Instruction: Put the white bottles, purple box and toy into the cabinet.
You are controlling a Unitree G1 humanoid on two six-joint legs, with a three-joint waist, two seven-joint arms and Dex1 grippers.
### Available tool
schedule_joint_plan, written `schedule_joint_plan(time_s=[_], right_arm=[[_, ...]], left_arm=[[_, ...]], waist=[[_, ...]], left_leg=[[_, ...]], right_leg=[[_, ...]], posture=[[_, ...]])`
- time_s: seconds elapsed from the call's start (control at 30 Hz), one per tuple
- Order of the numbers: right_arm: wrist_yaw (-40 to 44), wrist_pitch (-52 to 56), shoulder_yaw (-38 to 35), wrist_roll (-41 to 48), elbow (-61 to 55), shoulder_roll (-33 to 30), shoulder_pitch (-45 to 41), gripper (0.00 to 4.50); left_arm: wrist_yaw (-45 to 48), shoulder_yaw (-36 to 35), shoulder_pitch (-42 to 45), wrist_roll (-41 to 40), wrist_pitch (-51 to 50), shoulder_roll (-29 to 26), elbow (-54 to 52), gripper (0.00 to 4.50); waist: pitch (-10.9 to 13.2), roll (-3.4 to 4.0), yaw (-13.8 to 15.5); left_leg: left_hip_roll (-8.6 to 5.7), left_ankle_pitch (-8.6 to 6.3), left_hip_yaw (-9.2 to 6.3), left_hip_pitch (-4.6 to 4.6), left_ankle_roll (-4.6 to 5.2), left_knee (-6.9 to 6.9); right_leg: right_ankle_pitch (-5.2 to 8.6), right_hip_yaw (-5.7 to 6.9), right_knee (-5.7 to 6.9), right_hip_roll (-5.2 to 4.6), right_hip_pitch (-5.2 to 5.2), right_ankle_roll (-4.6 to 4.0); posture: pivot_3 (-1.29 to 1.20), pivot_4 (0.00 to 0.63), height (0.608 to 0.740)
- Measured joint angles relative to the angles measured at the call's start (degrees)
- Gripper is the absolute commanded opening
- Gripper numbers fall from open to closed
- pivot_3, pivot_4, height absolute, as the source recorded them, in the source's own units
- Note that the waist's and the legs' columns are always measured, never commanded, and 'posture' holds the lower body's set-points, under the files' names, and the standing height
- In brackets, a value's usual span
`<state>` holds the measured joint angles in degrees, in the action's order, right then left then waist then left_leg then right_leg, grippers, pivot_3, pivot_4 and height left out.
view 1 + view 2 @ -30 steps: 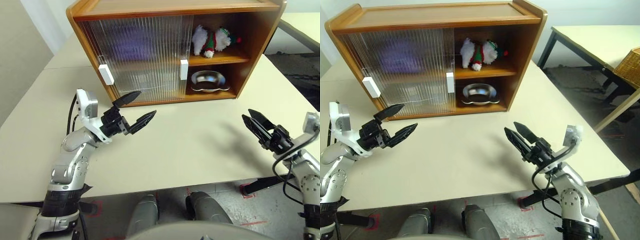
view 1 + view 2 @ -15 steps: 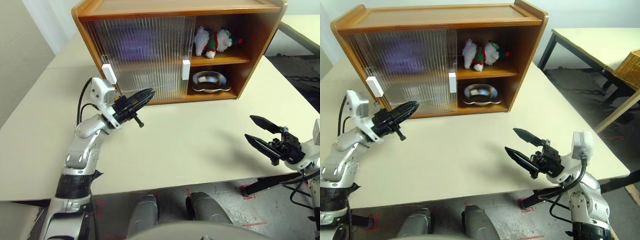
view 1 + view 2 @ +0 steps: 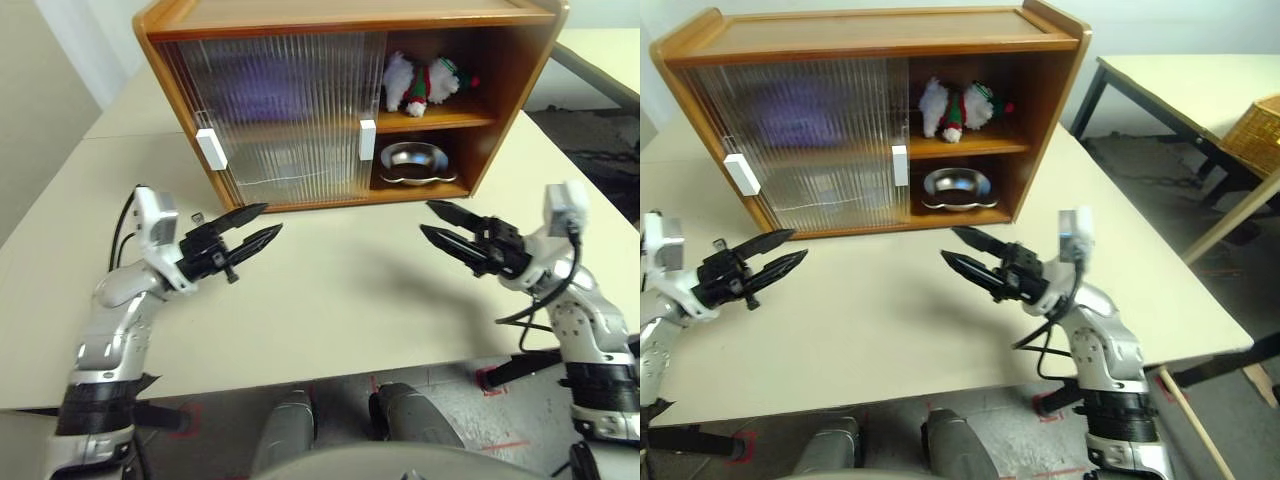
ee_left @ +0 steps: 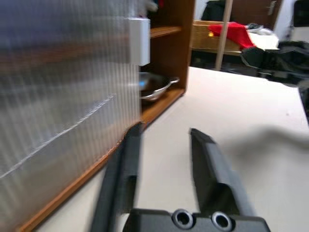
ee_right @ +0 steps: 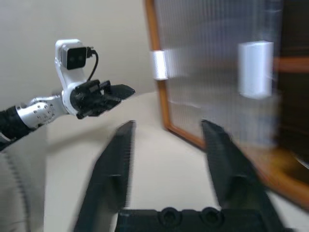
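Left claw (image 3: pixel 250 225) hovers low over the table (image 3: pixel 340 290), near-left of the cabinet (image 3: pixel 350 20); black tapered fingers parted by a narrow gap, nothing between them. It points right and slightly far, toward the cabinet's lower front edge.

Cabinet stands far centre, long axis left to right. Orange-brown wood, smooth. Both ribbed translucent doors (image 3: pixel 280 110) with white block handles are stacked over the left part; a purple blur behind the ribs is probably the purple box (image 3: pixel 262 90), but I cannot tell for certain. White bottles not made out.

Right bay open. Toy (image 3: pixel 428 82), fluffy white plush with red and green trim, lies on the upper shelf. Round steel bowl (image 3: pixel 415 160) sits on the lower one.

Right claw (image 3: pixel 438 224) hangs near-right of the open bay, pointing left, fingers partly spread, empty. Judgement: it is the nearer arm to that opening and to the inner door handle (image 3: pixel 367 140).
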<state>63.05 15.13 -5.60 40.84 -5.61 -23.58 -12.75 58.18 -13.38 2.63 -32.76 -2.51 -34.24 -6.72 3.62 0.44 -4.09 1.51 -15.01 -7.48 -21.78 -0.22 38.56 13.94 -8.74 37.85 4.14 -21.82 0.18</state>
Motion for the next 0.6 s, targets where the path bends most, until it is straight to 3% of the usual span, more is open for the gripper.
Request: schedule_joint_plan(time_s=[0.13, 0.17, 0.33, 0.6], right_arm=[[-4.6, 0.8, 4.4, -3.4, 2.3, 5.2, -7.8, 0.26], [-5.5, 0.7, 5.0, -4.3, 3.0, 5.8, -9.1, 0.02], [-13.0, -1.4, 6.6, -10.2, 10.2, 11.6, -16.7, 0.02], [-20.4, -4.5, 8.3, -16.9, 15.9, 17.5, -20.9, 0.02]], left_arm=[[1.4, -3.9, -4.3, -2.0, -0.1, -1.8, -1.5, 4.38], [1.5, -4.1, -4.5, -2.3, -0.2, -1.8, -1.9, 4.50], [1.2, -5.1, -6.4, -3.1, -0.6, -2.0, -4.3, 4.50], [0.3, -5.1, -6.4, -3.1, -1.1, -1.9, -5.2, 4.50]], waist=[[0.0, 0.00, 0.2], [0.0, 0.00, 0.4], [0.0, -0.01, 1.0], [0.0, -0.02, 1.1]], left_leg=[[0.28, -0.02, 0.02, -0.08, -0.04, -0.12], [0.28, -0.02, 0.02, -0.09, -0.04, -0.16], [0.42, -0.06, 0.07, -0.23, -0.12, -0.47], [0.84, -0.11, 0.21, -0.31, -0.19, -0.89]], right_leg=[[-0.13, -0.02, 0.00, -0.03, -0.26, -0.26], [-0.13, -0.01, 0.00, -0.03, -0.34, -0.31], [-0.20, 0.03, 0.00, -0.04, -0.76, -0.59], [-0.12, 0.15, 0.14, 0.13, -1.13, -1.01]], posture=[[-0.04, 0.076, 0.740], [-0.03, 0.076, 0.740], [-0.03, 0.077, 0.740], [-0.03, 0.081, 0.740]])
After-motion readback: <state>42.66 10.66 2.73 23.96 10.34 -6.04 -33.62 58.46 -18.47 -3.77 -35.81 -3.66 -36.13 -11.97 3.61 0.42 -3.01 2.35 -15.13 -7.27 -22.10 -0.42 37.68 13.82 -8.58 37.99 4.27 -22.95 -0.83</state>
